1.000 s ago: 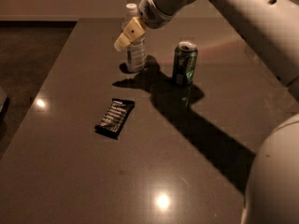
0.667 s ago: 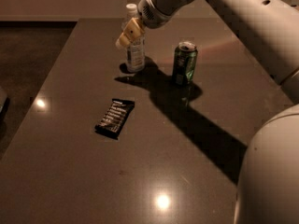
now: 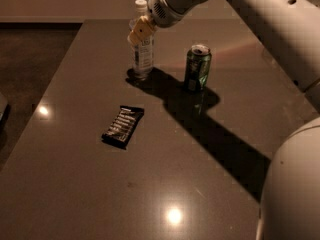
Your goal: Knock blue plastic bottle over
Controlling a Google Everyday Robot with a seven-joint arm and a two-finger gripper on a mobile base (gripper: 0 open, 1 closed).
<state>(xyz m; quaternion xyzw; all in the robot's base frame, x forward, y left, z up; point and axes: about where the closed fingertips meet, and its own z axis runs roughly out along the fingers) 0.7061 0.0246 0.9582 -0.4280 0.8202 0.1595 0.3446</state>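
A clear plastic water bottle with a white screw cap and a pale blue-white label (image 3: 143,59) stands upright near the far edge of a dark, glossy grey tabletop (image 3: 70,184), left of the middle. The robot's gripper (image 3: 139,33), tipped in pale yellow, sits at the bottle's upper part, just below the cap, and overlaps it on the side facing the camera; whether it actually touches the bottle cannot be told, but the gripper is partly open and closing. The thick white arm (image 3: 260,14) reaches in from the upper right and slants down to the gripper. To the right of the bottle, apart from it, stands an upright green drink can (image 3: 197,68) with its top open to view. Nearer the camera and slightly left of the bottle, well apart from both, a flat black snack packet (image 3: 123,126) lies on the table at a slant. The arm's dark shadow (image 3: 210,129) runs from the bottle's foot past the can toward the lower right.
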